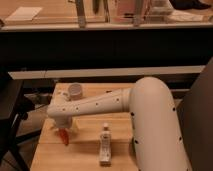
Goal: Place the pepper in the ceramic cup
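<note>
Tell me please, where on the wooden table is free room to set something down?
Bare wood on the table lies between the pepper and the white bottle, also at the front left corner. The back left is crowded: the ceramic cup stands there, and the arm crosses over the middle. The gripper is low over the pepper.
</note>
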